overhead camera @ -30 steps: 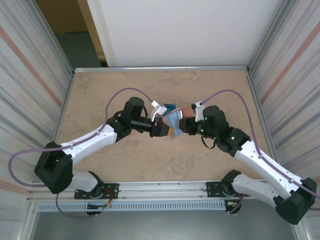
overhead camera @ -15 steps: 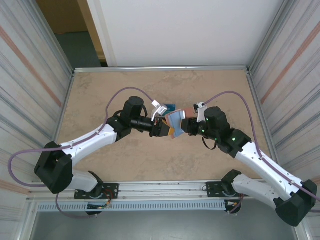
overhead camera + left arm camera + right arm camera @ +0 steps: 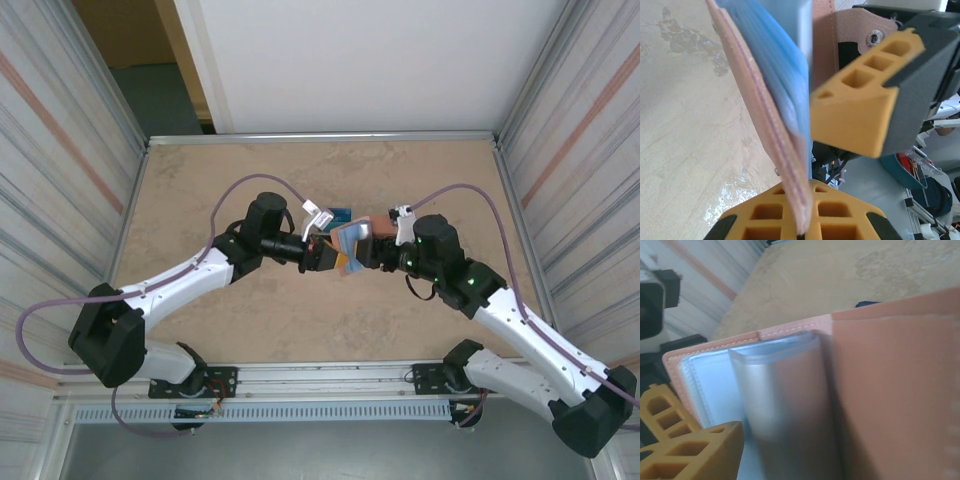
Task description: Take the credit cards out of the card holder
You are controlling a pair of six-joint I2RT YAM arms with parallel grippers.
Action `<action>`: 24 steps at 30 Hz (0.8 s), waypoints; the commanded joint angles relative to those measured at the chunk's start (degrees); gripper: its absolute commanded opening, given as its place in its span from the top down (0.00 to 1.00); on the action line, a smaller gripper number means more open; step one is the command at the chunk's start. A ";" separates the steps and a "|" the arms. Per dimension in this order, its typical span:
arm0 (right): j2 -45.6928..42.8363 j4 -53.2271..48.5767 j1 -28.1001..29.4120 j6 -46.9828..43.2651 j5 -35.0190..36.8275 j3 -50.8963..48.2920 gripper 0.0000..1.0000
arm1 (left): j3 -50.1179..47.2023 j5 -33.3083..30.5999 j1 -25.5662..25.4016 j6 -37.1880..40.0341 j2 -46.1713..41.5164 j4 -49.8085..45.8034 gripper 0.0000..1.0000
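Above the middle of the counter (image 3: 200, 180), the card holder (image 3: 350, 240) hangs open between the two hands. The left hand (image 3: 330, 256) is clenched on one leather cover and the sleeves against it. The right hand (image 3: 372, 252) does not grip the other cover. The holder looks light and floppy and its clear sleeves (image 3: 785, 400) slick, so a stiff, thin card is probably best pinched at an exposed edge and slid straight out. I count one holder, two hands and one blue card (image 3: 337, 213) lying on the counter just beyond; any cards inside cannot be counted.
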 commanded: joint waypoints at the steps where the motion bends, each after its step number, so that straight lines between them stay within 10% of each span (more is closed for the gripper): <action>1: -1.49 2.37 0.41 -2.57 -3.60 -0.89 0.38 | 1.57 1.44 -0.38 0.93 -0.21 2.36 0.99; 24: 0.75 -1.43 3.83 -6.51 1.98 1.57 0.28 | 1.02 1.42 -0.29 0.81 -0.25 3.33 1.00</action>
